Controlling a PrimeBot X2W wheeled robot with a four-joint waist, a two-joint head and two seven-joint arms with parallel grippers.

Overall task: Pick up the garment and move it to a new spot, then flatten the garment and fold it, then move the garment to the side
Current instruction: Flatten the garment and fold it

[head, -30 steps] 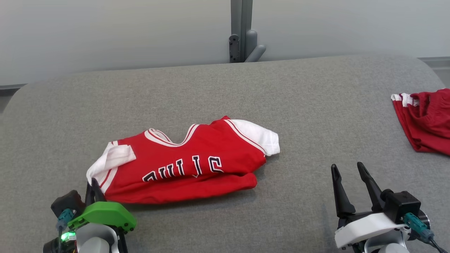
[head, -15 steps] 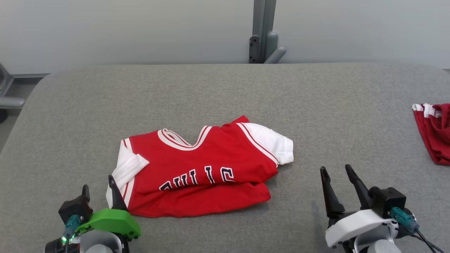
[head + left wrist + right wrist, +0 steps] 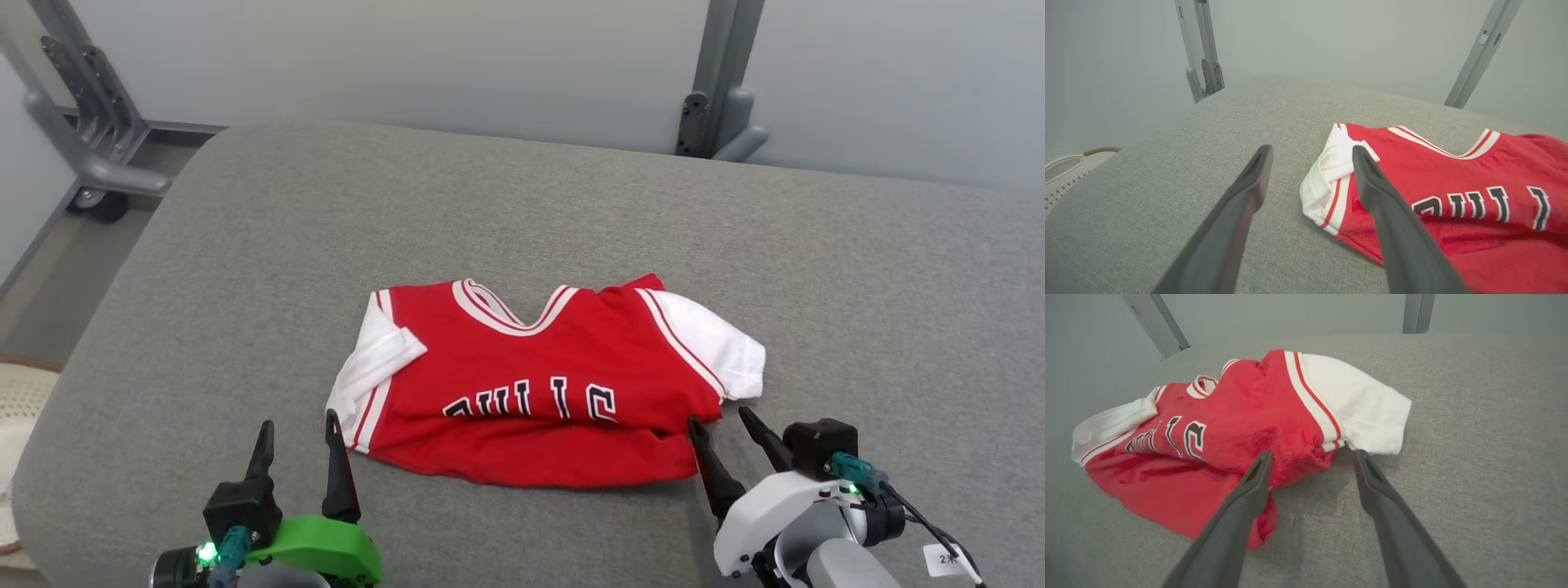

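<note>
The garment (image 3: 547, 384), a red jersey with white sleeves and dark lettering, lies folded across its middle on the grey padded surface (image 3: 245, 245). My left gripper (image 3: 298, 425) stands open just left of its lower left corner, with nothing between the fingers. In the left wrist view the gripper (image 3: 1311, 151) has its right finger beside the white sleeve of the garment (image 3: 1453, 171). My right gripper (image 3: 720, 420) is open at the garment's lower right corner. In the right wrist view the gripper (image 3: 1311, 454) has its left finger over the edge of the red cloth (image 3: 1241, 416).
Grey metal posts (image 3: 718, 98) stand behind the surface against a pale wall. A metal rack (image 3: 82, 122) stands off the far left corner. A pale woven thing (image 3: 16, 408) lies on the floor at the left edge.
The camera has turned left, so the whole picture has shifted. My left gripper has opened and let go of the garment's left corner. My right gripper has come up to the garment's lower right corner.
</note>
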